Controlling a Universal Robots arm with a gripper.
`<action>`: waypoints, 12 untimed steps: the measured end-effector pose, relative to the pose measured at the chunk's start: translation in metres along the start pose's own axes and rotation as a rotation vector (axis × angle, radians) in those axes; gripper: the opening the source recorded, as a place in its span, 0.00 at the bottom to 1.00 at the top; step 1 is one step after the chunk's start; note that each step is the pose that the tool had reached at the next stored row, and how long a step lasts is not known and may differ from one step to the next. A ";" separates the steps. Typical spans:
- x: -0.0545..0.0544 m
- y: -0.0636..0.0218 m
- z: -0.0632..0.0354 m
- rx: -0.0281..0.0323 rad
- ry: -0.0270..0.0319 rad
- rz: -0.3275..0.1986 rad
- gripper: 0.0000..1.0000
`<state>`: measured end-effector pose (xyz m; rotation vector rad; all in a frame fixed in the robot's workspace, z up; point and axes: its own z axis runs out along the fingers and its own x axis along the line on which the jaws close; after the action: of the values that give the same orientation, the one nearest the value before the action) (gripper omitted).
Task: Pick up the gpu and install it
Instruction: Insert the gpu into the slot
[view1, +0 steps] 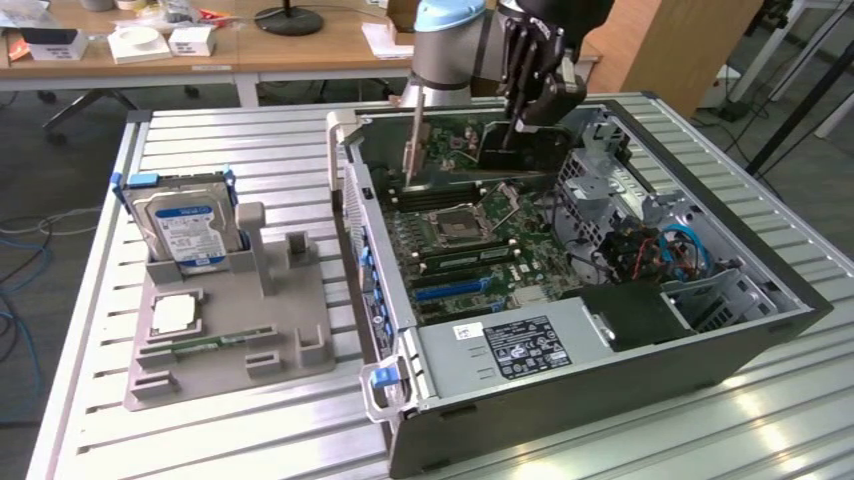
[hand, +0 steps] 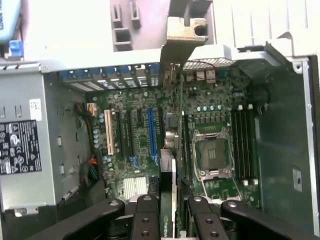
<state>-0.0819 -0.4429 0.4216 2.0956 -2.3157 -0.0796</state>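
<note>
The gripper (view1: 531, 122) (hand: 171, 212) hangs from the robot arm (view1: 447, 40) inside the far end of an open computer case (view1: 641, 390); its two black fingers (hand: 146, 210) are closed part-way, pinching the top edge of the graphics card (view1: 501, 155) (hand: 173, 197) between them. The graphics card stands upright on its long edge over the motherboard (view1: 534, 270) (hand: 130, 165), just beside the empty processor socket (view1: 461, 220) (hand: 212, 152); its pale metal bracket (view1: 416, 140) (hand: 182, 37) points toward the case wall on the exterior view's left; whether its lower edge sits in a slot I cannot tell. In the wrist view the card is seen edge-on, lying between a long blue slot (hand: 151, 132) and the socket. At the near end of the case is a grey power supply box (view1: 454, 370) (hand: 25, 165) with a black label.

The case lies on its side on a slatted metal table (view1: 240, 440). Well apart from it, on the exterior view's left, a grey holder (view1: 267, 330) rests on the table; a silver hard drive (view1: 187, 225) with a blue label stands upright at the holder's far end. Wooden desks (view1: 267, 50) stand far behind.
</note>
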 end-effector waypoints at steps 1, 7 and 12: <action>0.000 0.0000 0.0002 -0.0003 0.0009 -0.019 0.27; 0.000 0.0000 0.0006 -0.0015 0.0034 -0.065 0.27; 0.000 -0.0001 0.0028 -0.0015 0.0023 -0.066 0.27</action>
<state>-0.0819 -0.4429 0.4188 2.1701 -2.2447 -0.0797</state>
